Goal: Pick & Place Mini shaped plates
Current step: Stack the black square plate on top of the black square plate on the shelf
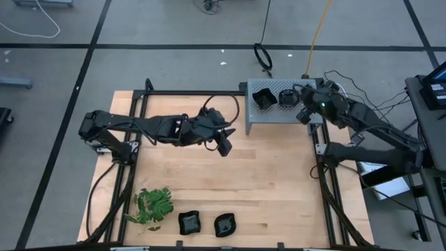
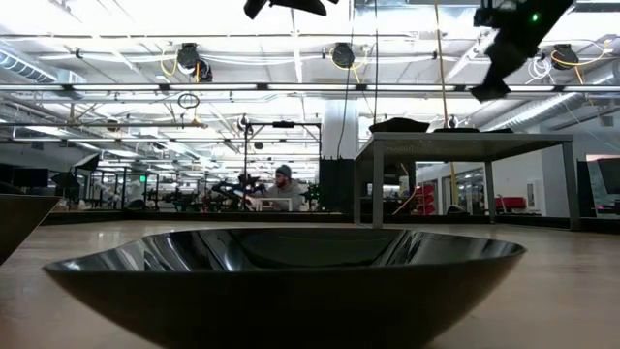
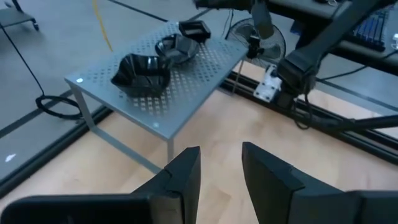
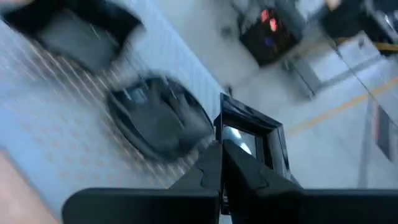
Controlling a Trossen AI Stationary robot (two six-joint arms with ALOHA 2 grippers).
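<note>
My left claw (image 1: 224, 144) hangs over bare worktop (image 1: 265, 181), centre of the high view, just left of the grey box's (image 1: 268, 115) lower left corner. Fingers (image 3: 186, 171) stand part open w/ a clear gap; nothing held.

My right claw (image 1: 304, 111) sits at the box's right edge, upper right of centre in the high view. Fingers pressed together per right wrist view, pinching the near rim of a small square plate (image 4: 252, 140). This plate appears lifted off the perforated top, but contact w/ the surface can't be confirmed (blurred).

Plates, locations:
- On box: a larger wavy-edged plate (image 1: 263, 98) at upper left of the box top; a rounder plate (image 1: 286, 97) just right of it, near the right claw. Left wrist view shows the same two (image 3: 142, 73) (image 3: 177, 48) plus the small square one (image 3: 194, 28) at the far edge.
- On worktop, bottom edge of the high view: two plates side by side, left (image 1: 189, 222) and right (image 1: 224, 224), apart from each other.
- Low view: one plate (image 2: 291, 276) fills the foreground.

Sprig (image 1: 153, 206) lies lower left of the high view, just left of the bottom pair.

A person (image 2: 284, 189) sits far back in the room, low view, centre.
</note>
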